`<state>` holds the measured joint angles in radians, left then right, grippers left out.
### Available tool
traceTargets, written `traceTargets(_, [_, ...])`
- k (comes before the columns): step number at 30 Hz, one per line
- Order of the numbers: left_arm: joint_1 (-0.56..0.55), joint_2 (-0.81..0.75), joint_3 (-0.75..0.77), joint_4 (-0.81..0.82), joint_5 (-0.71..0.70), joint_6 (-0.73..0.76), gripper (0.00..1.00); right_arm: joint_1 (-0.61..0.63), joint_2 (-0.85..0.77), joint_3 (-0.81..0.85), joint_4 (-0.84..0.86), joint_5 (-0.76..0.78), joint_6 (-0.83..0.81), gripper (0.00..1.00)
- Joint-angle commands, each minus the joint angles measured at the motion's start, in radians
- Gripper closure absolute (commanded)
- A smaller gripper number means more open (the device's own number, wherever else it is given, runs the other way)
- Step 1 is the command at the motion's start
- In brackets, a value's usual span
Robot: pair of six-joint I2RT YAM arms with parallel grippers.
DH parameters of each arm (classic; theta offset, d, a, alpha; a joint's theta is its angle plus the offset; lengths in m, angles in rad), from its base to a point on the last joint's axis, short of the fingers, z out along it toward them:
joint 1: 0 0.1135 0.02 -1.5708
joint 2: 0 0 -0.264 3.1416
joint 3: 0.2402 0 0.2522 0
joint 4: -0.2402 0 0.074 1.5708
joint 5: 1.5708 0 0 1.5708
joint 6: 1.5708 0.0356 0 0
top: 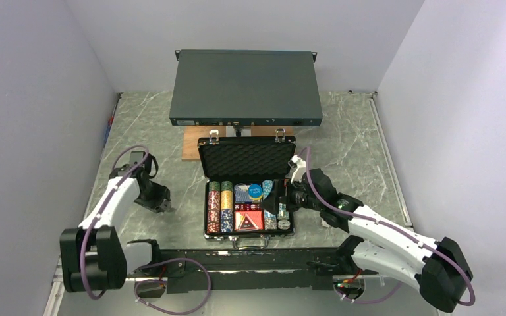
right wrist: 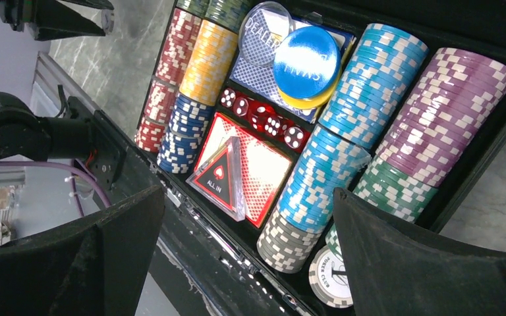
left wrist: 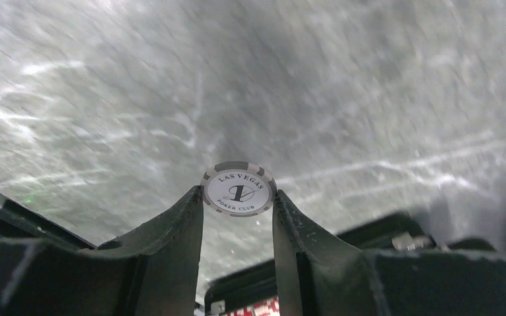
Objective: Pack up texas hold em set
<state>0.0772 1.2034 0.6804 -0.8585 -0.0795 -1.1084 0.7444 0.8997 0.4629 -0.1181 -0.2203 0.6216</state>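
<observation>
Briefcase (top: 246,160) lies open on the desk (top: 369,145), chip rows (right wrist: 342,145) largely filled, lid not yet shut; left pincer (left wrist: 237,196) clamps one white poker chip (left wrist: 238,189) beside the case, still to be stowed; right pincer (right wrist: 249,197) gapes wide over the rows, empty.

The left arm (top: 115,197) folded low, left tool (left wrist: 238,196) pinching a chip (left wrist: 238,186); right arm (top: 375,227) stretched inward, right tool (right wrist: 247,194) wide

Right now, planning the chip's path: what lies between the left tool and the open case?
Nothing: in the top view only bare marble tabletop separates the left tool, shut on a white chip, from the case.
</observation>
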Motion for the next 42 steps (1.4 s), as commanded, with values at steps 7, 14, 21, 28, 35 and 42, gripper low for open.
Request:
traceTargets(7, [-0.316, -0.203, 0.035, 0.065, 0.236, -0.234, 0.68, 0.035, 0.082, -0.006, 0.242, -0.070, 0.084, 0.02])
traceTargets(14, [-0.611, -0.098, 0.146, 0.205, 0.274, -0.369, 0.67, 0.153, 0.124, -0.019, 0.408, -0.008, 0.144, 0.07])
traceTargets(21, [-0.795, 0.070, 0.305, 0.249, 0.273, -0.390, 0.68, 0.212, 0.131, -0.055, 0.454, 0.112, 0.227, 0.22])
traceTargets(28, [-0.774, -0.016, 0.249, 0.103, 0.087, -0.351, 0.56, 0.212, 0.054, -0.076, 0.353, 0.185, 0.195, 0.21])
traceTargets(35, [-0.722, -0.309, -0.016, -0.153, -0.074, -0.457, 0.31, 0.212, 0.031, -0.061, 0.284, 0.197, 0.166, 0.20])
traceTargets(42, [-0.708, -0.485, -0.189, -0.210, -0.102, -0.597, 0.21, 0.213, 0.061, -0.042, 0.276, 0.179, 0.162, 0.20])
